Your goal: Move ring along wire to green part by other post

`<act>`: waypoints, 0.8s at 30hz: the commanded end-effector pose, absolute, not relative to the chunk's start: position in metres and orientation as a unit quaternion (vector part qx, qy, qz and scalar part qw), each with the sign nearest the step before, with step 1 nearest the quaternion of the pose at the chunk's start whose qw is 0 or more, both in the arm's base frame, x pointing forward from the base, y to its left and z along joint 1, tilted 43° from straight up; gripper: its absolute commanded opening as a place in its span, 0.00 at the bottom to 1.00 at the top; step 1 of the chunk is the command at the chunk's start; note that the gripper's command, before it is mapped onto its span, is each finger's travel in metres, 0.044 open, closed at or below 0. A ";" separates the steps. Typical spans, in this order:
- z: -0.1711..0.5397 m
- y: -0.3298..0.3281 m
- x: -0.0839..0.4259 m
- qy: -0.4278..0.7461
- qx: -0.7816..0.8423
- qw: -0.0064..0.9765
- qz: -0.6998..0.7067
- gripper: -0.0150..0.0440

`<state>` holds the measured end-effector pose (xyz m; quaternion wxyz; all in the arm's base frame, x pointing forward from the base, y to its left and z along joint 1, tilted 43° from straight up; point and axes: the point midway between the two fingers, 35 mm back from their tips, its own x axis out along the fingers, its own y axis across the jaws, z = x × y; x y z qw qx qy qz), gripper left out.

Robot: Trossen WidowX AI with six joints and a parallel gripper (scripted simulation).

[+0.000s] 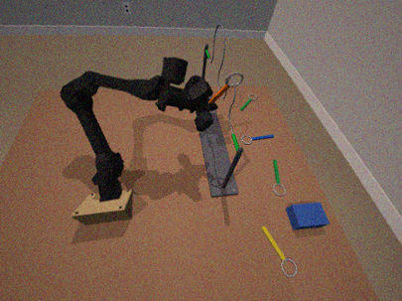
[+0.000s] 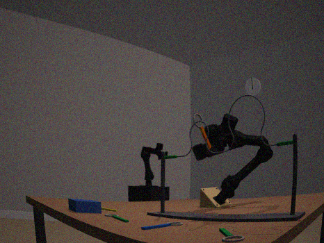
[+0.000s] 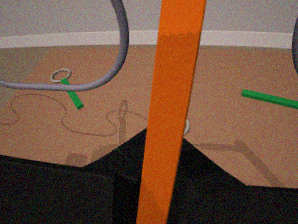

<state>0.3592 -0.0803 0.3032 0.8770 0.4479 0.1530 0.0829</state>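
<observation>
The gripper [image 1: 212, 105] [image 2: 209, 148] is pinching the orange handle [image 1: 218, 94] [image 2: 206, 137] [image 3: 172, 100]. The handle is a flat, smooth stick with straight edges. Its ring [image 1: 234, 79] [image 2: 197, 119] is round, thin and grey, and it sits up high by the part of the wire [image 1: 232, 110] [image 2: 265, 116] [image 3: 125, 45] between the left post and the tall loop in the side view. I cannot tell if the ring touches the wire.

The wire is thin, grey and round like a noodle, with big bends. It has 2 green ends, 1 by each post. The 2 posts are dark and straight, and they stand on a long, flat grey base [image 1: 220, 170] [image 2: 226, 217].

There is open air above the low bend of the wire, but the tall loop stands near the arm [image 1: 125, 85] [image 2: 247, 166]. The wire bends close around the gripper in the side view, so room looks tight.

On the brown table [image 1: 156, 255] [image 2: 122, 227] [image 3: 215, 120] lie 4 more sticks with rings: 2 green, 1 blue and 1 yellow. A blue block [image 1: 307, 216] [image 2: 85, 205] with square corners sits near them.
</observation>
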 end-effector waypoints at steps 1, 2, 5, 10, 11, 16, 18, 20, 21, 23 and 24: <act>0.305 -0.075 0.359 0.145 0.492 0.853 0.095 0.00; 0.306 -0.074 0.359 0.143 0.501 0.848 0.098 0.00; 0.310 -0.072 0.360 0.134 0.527 0.832 0.105 0.00; 0.316 -0.069 0.360 0.123 0.562 0.810 0.115 0.00; 0.317 -0.069 0.360 0.120 0.570 0.804 0.118 0.00; 0.322 -0.067 0.360 0.109 0.601 0.782 0.127 0.00; 0.324 -0.066 0.361 0.105 0.613 0.772 0.130 0.00; 0.326 -0.066 0.361 0.101 0.624 0.763 0.134 0.00; 0.327 -0.066 0.361 0.099 0.629 0.759 0.135 0.00; 0.329 -0.065 0.361 0.095 0.638 0.751 0.138 0.00; 0.330 -0.065 0.361 0.093 0.643 0.747 0.139 0.00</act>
